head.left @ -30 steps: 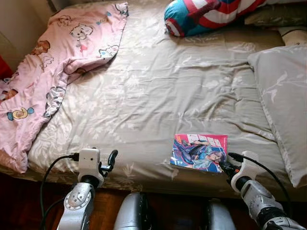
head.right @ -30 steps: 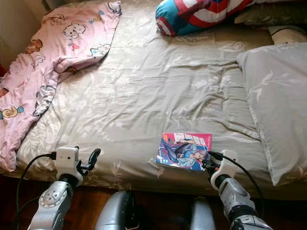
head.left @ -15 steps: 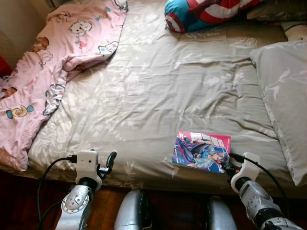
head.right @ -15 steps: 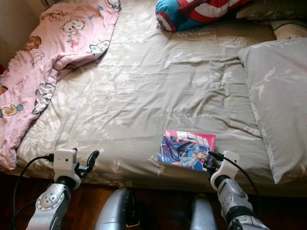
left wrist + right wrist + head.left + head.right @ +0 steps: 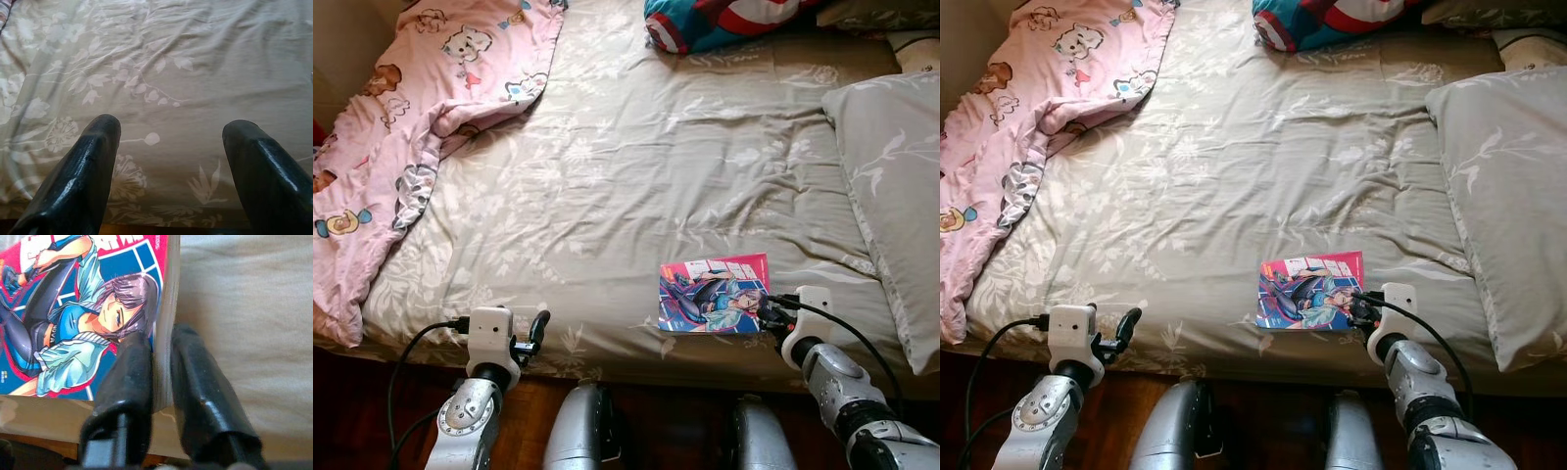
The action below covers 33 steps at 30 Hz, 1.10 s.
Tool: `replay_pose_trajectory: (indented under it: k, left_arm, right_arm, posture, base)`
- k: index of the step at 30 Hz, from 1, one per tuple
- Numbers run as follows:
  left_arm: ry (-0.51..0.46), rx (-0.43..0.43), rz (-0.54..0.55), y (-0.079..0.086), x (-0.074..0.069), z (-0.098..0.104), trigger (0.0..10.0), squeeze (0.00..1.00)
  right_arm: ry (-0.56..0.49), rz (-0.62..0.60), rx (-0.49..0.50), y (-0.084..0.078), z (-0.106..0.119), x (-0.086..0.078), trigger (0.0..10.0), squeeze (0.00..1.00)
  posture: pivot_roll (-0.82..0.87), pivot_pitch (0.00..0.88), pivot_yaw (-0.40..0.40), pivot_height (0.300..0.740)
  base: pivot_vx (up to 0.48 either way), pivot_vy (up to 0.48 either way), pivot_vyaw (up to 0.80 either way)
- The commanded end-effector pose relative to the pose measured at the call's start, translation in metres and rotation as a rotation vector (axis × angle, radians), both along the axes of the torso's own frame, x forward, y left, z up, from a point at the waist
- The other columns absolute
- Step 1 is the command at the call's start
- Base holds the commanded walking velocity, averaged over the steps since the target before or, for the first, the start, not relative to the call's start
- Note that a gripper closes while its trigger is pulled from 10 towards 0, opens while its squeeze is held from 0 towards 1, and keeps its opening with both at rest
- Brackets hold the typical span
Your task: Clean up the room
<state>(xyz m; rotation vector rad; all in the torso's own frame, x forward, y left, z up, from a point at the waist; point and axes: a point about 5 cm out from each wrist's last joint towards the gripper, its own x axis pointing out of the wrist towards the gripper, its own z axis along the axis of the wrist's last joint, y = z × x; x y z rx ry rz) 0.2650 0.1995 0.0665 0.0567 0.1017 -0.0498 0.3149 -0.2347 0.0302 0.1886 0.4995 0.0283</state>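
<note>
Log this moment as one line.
right gripper: shut on comic book | left gripper: open, idle | place: bed front edge

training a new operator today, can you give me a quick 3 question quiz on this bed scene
1. True or false: the right gripper is shut on the edge of the comic book.
2. The left gripper is: A) holding the pink blanket B) open over the bed sheet C) gripping the pillow.
3. Fill in: the grey pillow lies on the robot's ____ side of the bed.

Key
1. True: a black finger sits on each side of the book's edge.
2. B: its fingers are spread apart with only the floral sheet between them.
3. Right; the pink blanket is on the left.
</note>
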Motion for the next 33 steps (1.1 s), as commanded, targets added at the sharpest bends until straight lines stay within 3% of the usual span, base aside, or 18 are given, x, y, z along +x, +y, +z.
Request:
replay_pose_trajectory:
  k: [1,5,6,9,10,11,12,13,17,18,24,26,31,33]
  left_arm:
    - [0.037,0.003,0.019,0.005,-0.007,-0.007,10.0,0.00]
    - [0.037,0.004,0.023,0.006,-0.007,-0.007,10.0,0.00]
    - [0.036,0.005,0.025,0.007,-0.006,-0.007,10.0,0.00]
    - [0.034,0.006,0.028,0.008,-0.005,-0.006,10.0,0.00]
    - [0.034,0.005,0.028,0.007,-0.004,-0.006,10.0,0.00]
    - [0.034,0.004,0.027,0.007,-0.004,-0.006,10.0,0.00]
    - [0.035,0.002,0.026,0.006,-0.003,-0.007,10.0,0.00]
    - [0.036,0.000,0.025,0.006,-0.002,-0.007,10.0,0.00]
    - [0.038,-0.008,0.027,0.004,0.001,-0.009,10.0,0.00]
    - [0.041,-0.020,0.035,0.002,0.004,-0.011,10.0,0.00]
    - [0.055,-0.065,0.052,-0.007,0.017,-0.017,10.0,0.00]
    - [0.061,-0.068,0.049,-0.010,0.021,-0.018,10.0,0.00]
    - [0.088,-0.075,0.068,-0.009,0.023,-0.028,10.0,0.00]
    - [0.110,-0.069,0.086,-0.006,0.021,-0.033,10.0,0.00]
  right_arm:
    - [0.059,-0.004,-0.013,0.001,-0.011,-0.009,10.0,0.59]
    - [0.071,-0.004,-0.029,0.000,-0.014,-0.011,10.0,0.60]
    - [0.075,-0.003,-0.032,0.000,-0.015,-0.012,10.0,1.00]
    - [0.051,-0.015,-0.056,-0.002,-0.012,-0.010,10.0,1.00]
    - [0.031,-0.033,-0.068,-0.005,-0.009,-0.008,10.0,0.27]
    - [0.012,-0.046,-0.081,-0.007,-0.006,-0.006,10.0,0.27]
    - [-0.046,-0.073,-0.137,-0.013,0.003,-0.002,10.0,0.00]
    - [-0.099,-0.080,-0.178,-0.016,0.010,0.002,10.0,0.00]
    - [-0.165,-0.085,-0.195,-0.016,0.017,0.004,10.0,0.00]
    - [-0.224,-0.080,-0.181,-0.013,0.019,0.004,10.0,0.00]
    - [-0.328,-0.214,-0.082,-0.009,0.004,-0.020,10.0,0.00]
    - [-0.341,-0.239,-0.062,-0.007,0.000,-0.027,10.0,0.00]
    - [-0.254,-0.288,-0.028,0.003,-0.027,-0.051,10.0,0.00]
    - [-0.249,-0.335,0.031,0.005,-0.031,-0.055,10.0,0.00]
  posture:
    - [0.00,0.315,0.142,0.634]
    - [0.00,0.315,0.143,0.634]
    - [0.00,0.317,0.142,0.634]
    - [-0.01,0.321,0.144,0.634]
    - [-0.01,0.322,0.144,0.634]
    - [-0.01,0.322,0.144,0.634]
    - [-0.02,0.319,0.144,0.634]
    - [-0.03,0.315,0.143,0.634]
    - [-0.05,0.298,0.133,0.634]
    - [-0.06,0.286,0.128,0.634]
    - [-0.10,0.229,0.101,0.634]
    - [-0.10,0.219,0.100,0.634]
    - [-0.13,0.179,0.087,0.664]
    - [-0.13,0.165,0.079,0.674]
  base:
    - [0.000,0.000,0.00]
    - [0.000,0.000,0.00]
    - [0.000,0.000,0.00]
    - [0.000,0.000,0.00]
    - [0.000,0.000,0.00]
    - [0.000,0.000,0.00]
    - [0.000,0.000,0.00]
    - [0.000,0.000,0.00]
    - [0.000,0.000,0.00]
    - [0.000,0.000,0.00]
    - [0.000,0.000,0.00]
    - [0.000,0.000,0.00]
    - [0.000,0.000,0.00]
    - [0.000,0.000,0.00]
